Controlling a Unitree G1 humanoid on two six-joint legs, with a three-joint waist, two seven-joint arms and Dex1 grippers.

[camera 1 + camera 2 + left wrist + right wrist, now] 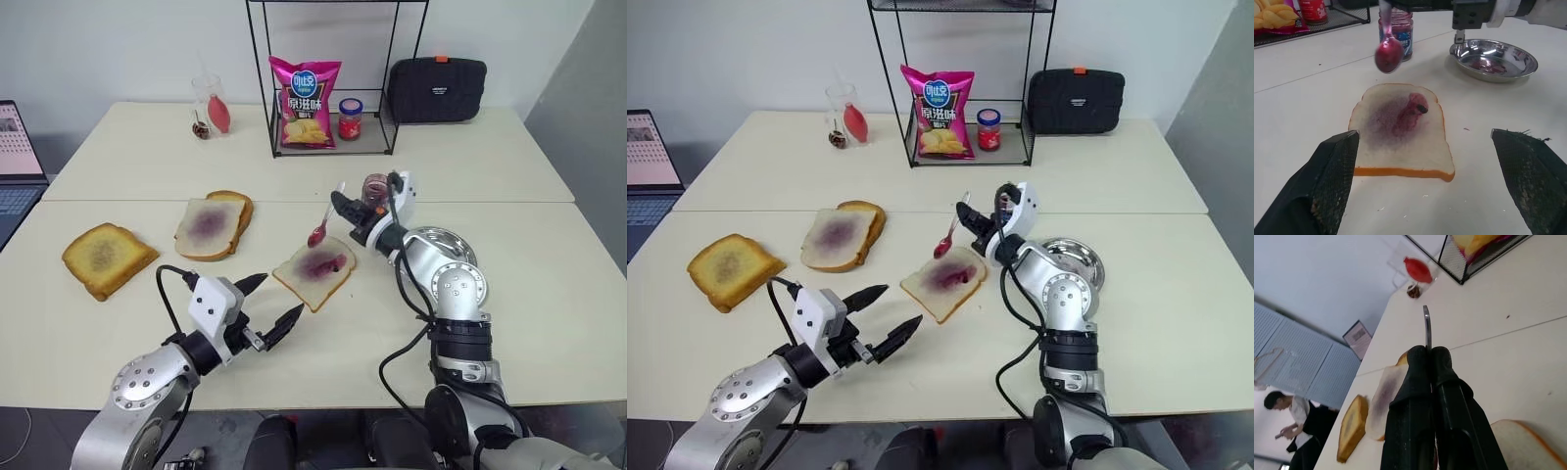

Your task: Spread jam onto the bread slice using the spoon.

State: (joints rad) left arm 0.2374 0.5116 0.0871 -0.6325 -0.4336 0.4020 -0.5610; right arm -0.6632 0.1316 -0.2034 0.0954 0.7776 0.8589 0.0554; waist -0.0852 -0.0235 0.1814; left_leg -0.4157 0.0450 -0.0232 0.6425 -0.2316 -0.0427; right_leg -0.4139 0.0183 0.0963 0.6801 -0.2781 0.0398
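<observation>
The left gripper hangs low over the table with its jaws spread wide and nothing between them. Just ahead of those fingertips lies the bread slice, flat on the table, a streak of jam across its middle (the wet blob sits toward the far crust). Above the slice's far edge the spoon hangs bowl-down, coated purple-red and clear of the bread. Its handle runs up into the right gripper, whose jaws are clenched on it. Behind that gripper stands a jam jar, and to its right a steel dish smeared inside.
</observation>
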